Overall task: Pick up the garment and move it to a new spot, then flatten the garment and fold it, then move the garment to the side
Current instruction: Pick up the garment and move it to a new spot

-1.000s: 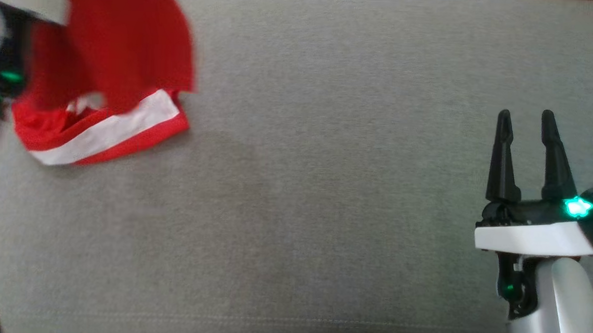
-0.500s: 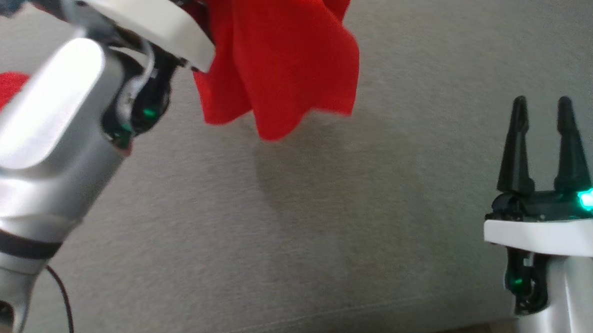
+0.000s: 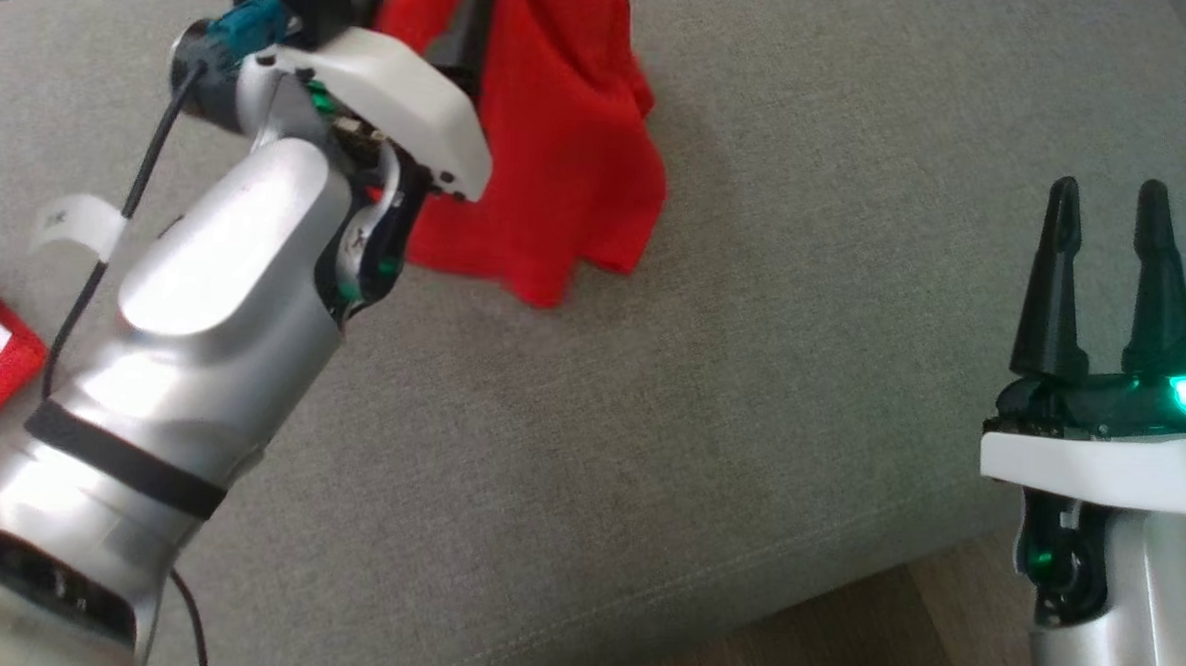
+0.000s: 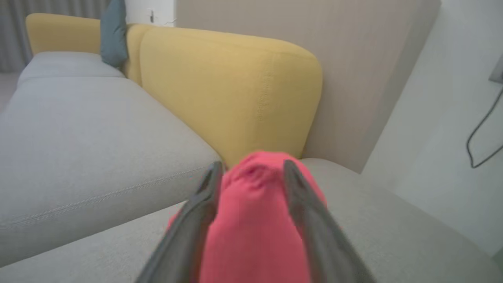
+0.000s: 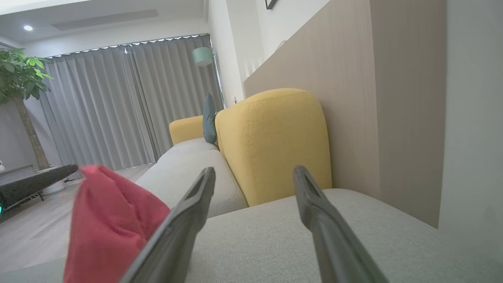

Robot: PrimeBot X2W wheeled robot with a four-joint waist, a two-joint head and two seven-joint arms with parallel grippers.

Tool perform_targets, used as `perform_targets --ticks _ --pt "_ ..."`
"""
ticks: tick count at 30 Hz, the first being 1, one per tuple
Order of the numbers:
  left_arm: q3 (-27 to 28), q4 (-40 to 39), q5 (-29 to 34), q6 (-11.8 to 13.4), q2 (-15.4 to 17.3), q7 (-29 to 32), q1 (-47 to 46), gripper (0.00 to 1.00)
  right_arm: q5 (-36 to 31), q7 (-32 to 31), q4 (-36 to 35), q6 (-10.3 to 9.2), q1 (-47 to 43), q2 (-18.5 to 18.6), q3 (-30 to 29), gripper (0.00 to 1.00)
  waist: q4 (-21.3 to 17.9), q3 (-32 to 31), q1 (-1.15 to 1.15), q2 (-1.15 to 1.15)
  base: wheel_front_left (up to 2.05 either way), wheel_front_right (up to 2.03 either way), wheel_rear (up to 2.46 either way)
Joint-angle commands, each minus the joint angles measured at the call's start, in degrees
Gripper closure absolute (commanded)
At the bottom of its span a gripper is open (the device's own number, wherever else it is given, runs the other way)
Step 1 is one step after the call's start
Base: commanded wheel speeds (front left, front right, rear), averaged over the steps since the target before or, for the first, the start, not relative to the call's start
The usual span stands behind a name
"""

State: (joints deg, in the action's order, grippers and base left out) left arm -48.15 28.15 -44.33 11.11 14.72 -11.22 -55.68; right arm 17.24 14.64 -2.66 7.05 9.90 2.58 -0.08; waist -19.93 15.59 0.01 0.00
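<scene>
Hanging over sofa point(image 3: 749, 430) — garment point(image 3: 561, 151) between left end effector's point(image 4: 251, 164) parted fingers point(image 4: 202, 206); right one point(image 3: 1107, 200) wide.

The garment point(image 3: 561, 151) sits between the left gripper's point(image 4: 251, 167) fingers, over the sofa seat point(image 3: 750, 400). The right gripper point(image 3: 1107, 210) stands well apart to its right. The backrest point(image 4: 235, 90) rises behind the seat.

Grey sofa seat point(image 3: 749, 430); yellow backrests point(image 4: 232, 86), teal cushion point(image 4: 113, 33) between them; grey curtains point(image 5: 118, 106); plant point(image 5: 19, 78) beside curtains.

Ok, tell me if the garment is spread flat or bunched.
Bunched. The garment drapes in loose folds between the fingers of the left tool, not laid flat.
</scene>
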Motion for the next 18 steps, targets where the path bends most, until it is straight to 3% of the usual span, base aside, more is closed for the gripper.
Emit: perform_targets --ticks 1,9,18 --pt "2.8 -0.2 0.9 0.2 1.2 -1.2 -2.9 0.0 0.6 0.4 -2.1 0.44 1.7 0.3 1.5 0.0 0.0 0.1 -0.01 0.0 0.0 0.0 0.0" --pt "8.1 3.1 1.3 -1.7 3.6 -3.7 -1.7 0.0 -0.9 0.4 -1.7 0.44 1.0 0.3 0.8 0.0 4.0 -1.7 -0.01 0.0 0.0 0.0 0.0" --pt "17.0 -9.7 9.6 -2.0 7.9 -3.8 13.1 0.0 -4.4 0.4 -0.7 0.44 -0.1 0.3 -0.3 0.0 12.3 -4.7 -0.01 0.0 0.0 0.0 0.0"
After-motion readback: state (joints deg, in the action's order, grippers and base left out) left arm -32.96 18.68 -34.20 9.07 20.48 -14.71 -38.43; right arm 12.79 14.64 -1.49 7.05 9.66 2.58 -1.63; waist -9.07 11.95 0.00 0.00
